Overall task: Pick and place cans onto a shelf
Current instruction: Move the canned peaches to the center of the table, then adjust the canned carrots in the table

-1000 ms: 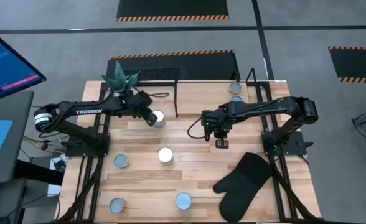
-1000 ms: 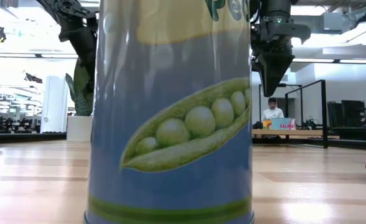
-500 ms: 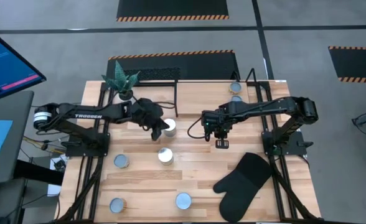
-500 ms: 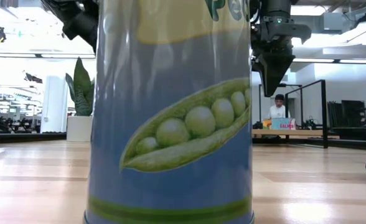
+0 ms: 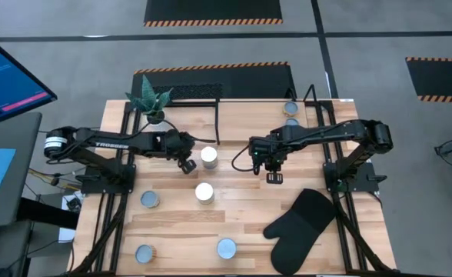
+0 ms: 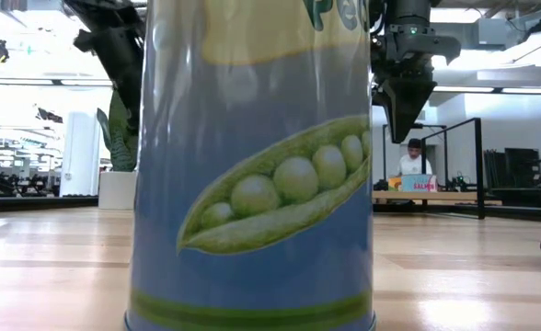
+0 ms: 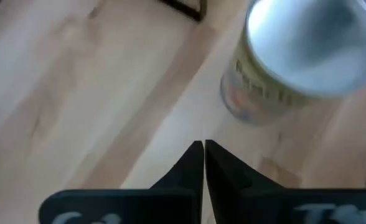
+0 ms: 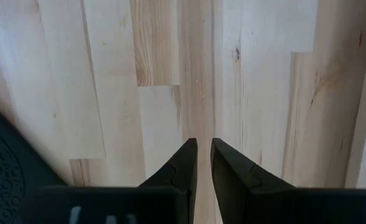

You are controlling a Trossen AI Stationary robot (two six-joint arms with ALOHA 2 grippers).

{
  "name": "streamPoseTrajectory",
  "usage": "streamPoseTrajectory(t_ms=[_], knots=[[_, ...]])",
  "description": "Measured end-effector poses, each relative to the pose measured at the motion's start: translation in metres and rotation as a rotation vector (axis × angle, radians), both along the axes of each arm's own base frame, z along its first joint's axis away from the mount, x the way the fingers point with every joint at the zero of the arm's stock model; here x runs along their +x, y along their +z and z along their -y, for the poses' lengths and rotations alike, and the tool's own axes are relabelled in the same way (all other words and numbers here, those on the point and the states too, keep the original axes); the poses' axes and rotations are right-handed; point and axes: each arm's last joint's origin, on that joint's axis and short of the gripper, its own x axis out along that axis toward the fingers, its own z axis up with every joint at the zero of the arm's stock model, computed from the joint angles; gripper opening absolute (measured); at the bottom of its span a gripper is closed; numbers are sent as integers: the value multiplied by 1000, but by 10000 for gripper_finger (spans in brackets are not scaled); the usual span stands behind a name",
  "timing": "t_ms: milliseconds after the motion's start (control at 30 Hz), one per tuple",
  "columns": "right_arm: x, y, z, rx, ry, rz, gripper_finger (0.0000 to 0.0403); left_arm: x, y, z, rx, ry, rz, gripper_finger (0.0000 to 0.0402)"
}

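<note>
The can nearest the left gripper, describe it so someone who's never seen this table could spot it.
Start at the black-framed wooden shelf along the table's back edge. Just in front of its left end stands one can, beside the left gripper. Its top is shiny white, and it sits farther back than the other white-topped can.

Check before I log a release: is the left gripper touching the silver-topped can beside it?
Apart. The left wrist view shows the left gripper shut on nothing, bare wood between it and the can.

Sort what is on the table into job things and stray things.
Job: cans, e.g. one beside the left gripper at, one at, two on the shelf at; right gripper.
Stray: oven mitt, potted plant.
</note>
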Motion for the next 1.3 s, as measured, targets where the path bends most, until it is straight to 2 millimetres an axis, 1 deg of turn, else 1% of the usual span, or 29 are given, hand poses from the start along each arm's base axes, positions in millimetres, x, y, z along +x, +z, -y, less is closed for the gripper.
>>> streamPoseTrajectory(t_ms=[167,233,267,333,400,500,567,700,767,900,1067,1100,1200,1300], knots=[[0,0,0,0,0,-1,72,24,-20,-1,-7,-55,47,0],[0,0,0,1,0,-3,72,36,-27,-1,-30,-92,114,0],[0,0,0,1,0,-5,72,44,-27,-2,-30,-117,175,0],[-1,0,0,1,0,-10,72,57,-26,-2,-35,-180,244,0],[-2,0,0,2,-2,-23,72,70,-20,-2,-39,-243,278,0],[-4,-1,0,5,-15,-38,72,77,-11,2,-51,-287,224,0],[-4,-1,0,5,-15,-42,72,76,-6,4,-41,-280,138,0],[-4,-1,0,5,-11,-43,72,67,5,7,24,-204,-63,0],[-3,-1,0,4,-10,-36,72,60,9,10,41,-169,-167,0],[1,0,0,-1,5,12,72,44,15,18,45,-129,-304,0],[9,2,1,-16,50,97,72,23,20,31,42,-74,-375,0],[10,2,1,-16,51,102,72,21,22,34,40,-74,-366,0],[10,2,1,-17,51,104,72,8,20,47,-21,-120,-394,0],[9,2,1,-16,52,93,72,1,11,61,-157,-227,-431,0]])
